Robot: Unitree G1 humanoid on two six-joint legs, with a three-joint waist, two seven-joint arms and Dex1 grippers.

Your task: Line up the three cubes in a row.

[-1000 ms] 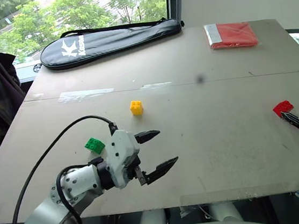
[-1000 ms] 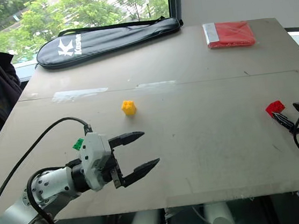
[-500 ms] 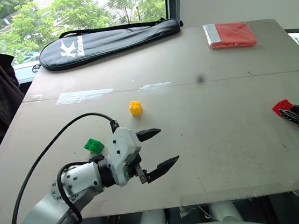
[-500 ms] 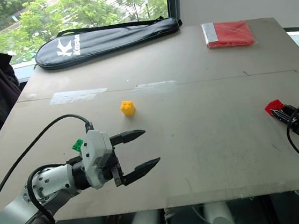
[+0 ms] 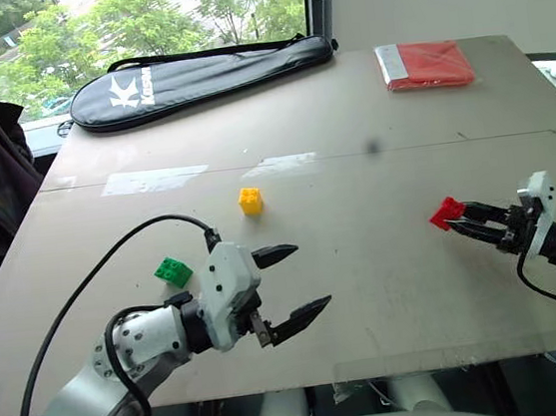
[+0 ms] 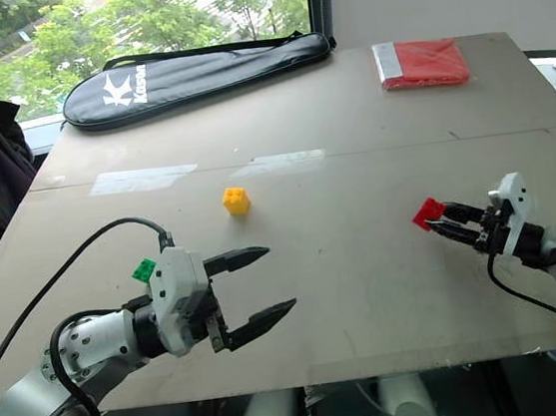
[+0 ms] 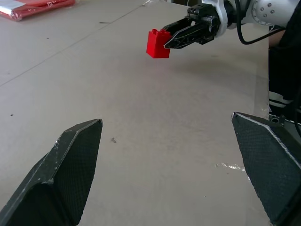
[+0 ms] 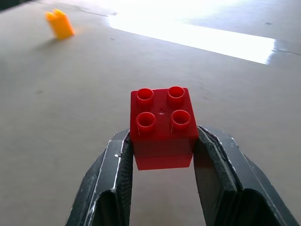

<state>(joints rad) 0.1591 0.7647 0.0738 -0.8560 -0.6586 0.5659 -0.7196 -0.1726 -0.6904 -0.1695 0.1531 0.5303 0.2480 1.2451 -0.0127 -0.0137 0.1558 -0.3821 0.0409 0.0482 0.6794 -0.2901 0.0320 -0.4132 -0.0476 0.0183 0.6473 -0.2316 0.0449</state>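
My right gripper [image 5: 457, 217] pinches the red cube [image 8: 162, 126] between its two fingertips, studs up, holding it just above the table [image 5: 366, 98] toward the right edge. My left gripper [image 5: 295, 283] hangs spread wide and empty near the front edge. The green cube [image 5: 173, 271] lies just beside my left wrist, and the yellow cube [image 5: 250, 201] sits nearer the table's middle, apart from both grippers.
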